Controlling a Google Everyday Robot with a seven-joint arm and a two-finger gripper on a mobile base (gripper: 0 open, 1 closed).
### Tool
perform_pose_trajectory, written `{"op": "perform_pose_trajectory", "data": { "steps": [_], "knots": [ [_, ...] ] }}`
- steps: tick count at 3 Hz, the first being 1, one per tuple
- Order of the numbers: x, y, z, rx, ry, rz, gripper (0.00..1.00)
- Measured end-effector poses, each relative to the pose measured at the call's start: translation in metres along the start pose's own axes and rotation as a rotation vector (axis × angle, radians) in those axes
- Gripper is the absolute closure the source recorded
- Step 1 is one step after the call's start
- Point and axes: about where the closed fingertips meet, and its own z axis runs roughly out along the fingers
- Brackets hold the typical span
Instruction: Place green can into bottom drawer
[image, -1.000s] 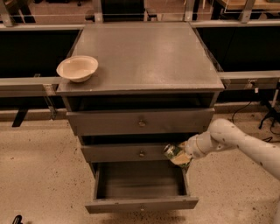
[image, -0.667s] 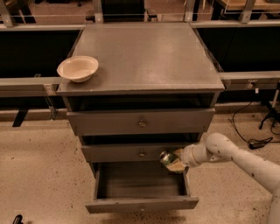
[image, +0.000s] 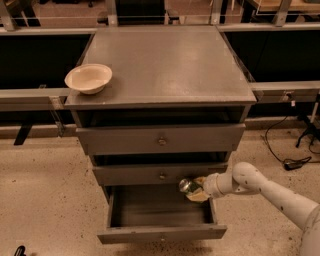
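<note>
Evidently the grey metal cabinet (image: 165, 65) sets the terms of everything else. It is a boxy, flat-topped unit with a dull brushed surface, standing on a speckled pale floor (image: 40, 190). Its two upper drawers are shallow. The top drawer (image: 125, 140) and middle drawer (image: 125, 175) are both pushed in, each with a small round knob at the centre of a plain flat front.

The bottom drawer (image: 160, 233) is the deepest of the three. It is pulled well out, so its dark interior faces up and can take something lowered in from above. Nothing can be seen lying in it.

The white arm (image: 270, 192) is smooth, rounded and tube-like. It reaches in low from the right at about the height of the middle drawer's lower edge. That low approach probably lets it clear the drawer fronts above and arrive over the opening.

A beige bowl (image: 88, 78) sits at the top's front left corner. It is wide, shallow and matte, well away from the work and plays no part in it.

The gripper (image: 196, 190) hangs just above the open drawer's right rear corner, close under the middle drawer front. Its tan fingers are closed around the green can (image: 186, 185). The can is held roughly on its side, with one shiny silver end turned outward and catching the light. Little of its patterned body shows past the fingers. It is in the air over the drawer and not yet resting on the drawer floor, so by my reading a short descent and release remain.
</note>
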Motion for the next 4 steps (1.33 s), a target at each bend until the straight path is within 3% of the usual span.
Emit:
{"op": "perform_pose_trajectory", "data": {
  "steps": [2,3,4],
  "knots": [
    [0.037,-0.014,0.052,0.040,-0.004,-0.115,1.00],
    [0.054,-0.017,0.077,0.015,0.020,-0.151,1.00],
    [0.074,-0.012,0.103,-0.018,0.039,-0.133,1.00]
  ]
}}
